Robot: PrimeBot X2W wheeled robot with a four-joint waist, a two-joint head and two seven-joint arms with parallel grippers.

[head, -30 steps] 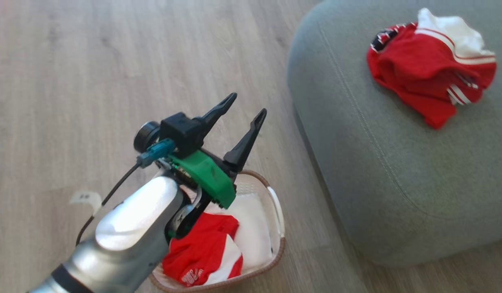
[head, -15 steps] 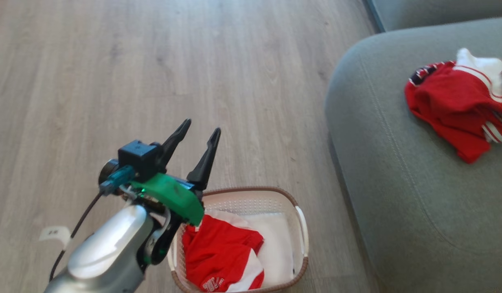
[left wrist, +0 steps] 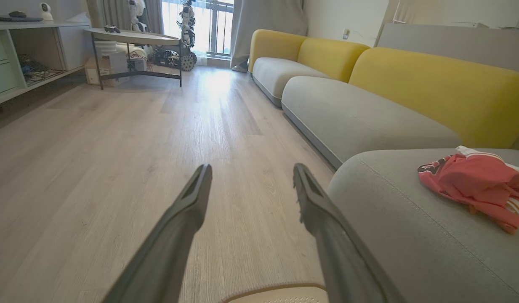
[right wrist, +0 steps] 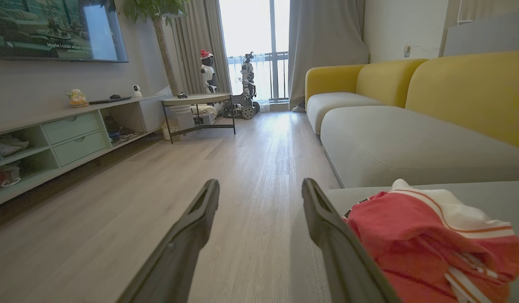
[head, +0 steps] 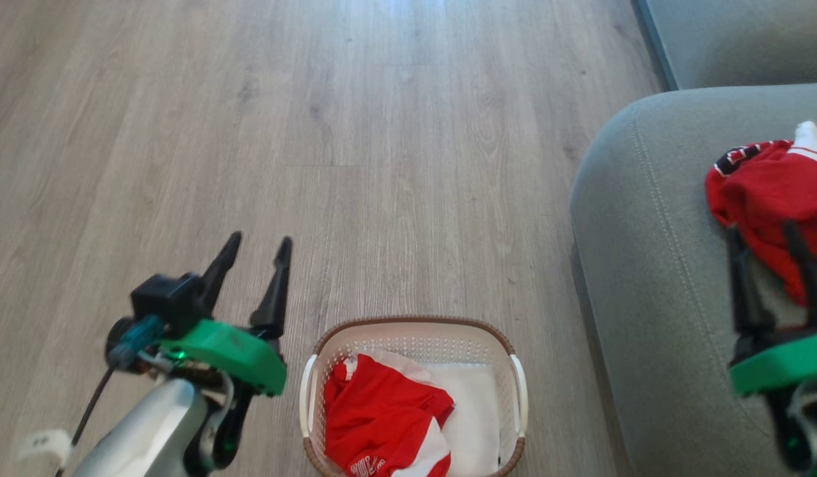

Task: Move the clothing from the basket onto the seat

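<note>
Pale plank floor (head: 381, 165) across the room, with the grey-green seat (head: 647, 278) along the right. Basket (head: 415, 320) at the near middle, standing on the floor just left of the seat's rounded corner, apparently clear of it.

Judged about halfway. Done: one piece of the clothing (head: 766, 192), red with white stripes and a dark-trimmed collar, lying crumpled on the seat toward its right, well in from the edge. Left to do: a second red garment (head: 381, 414) with white panels and lettering, bunched in the left half of the basket, beside the white base (head: 474, 411) showing on the right half. Anything further beneath it: hidden, impossible to tell.

Left fingers (head: 274, 288): spread wide, empty, touching nothing. Hanging over bare floor just left of the basket, tips pointing toward the far end of the room. In the left wrist view, only floor between the two, with the basket rim (left wrist: 280, 294) at the bottom edge below them.

Right fingers (head: 743, 285): blurred in the head view, likewise wide apart and holding nothing. Poised over the seat at the near side of the garment lying there. In the right wrist view, red cloth (right wrist: 411, 244) just right of one finger, very close, contact impossible to confirm; none of it between the two.

Next, probably: down into the basket for the remaining garment, then across to the seat.
</note>
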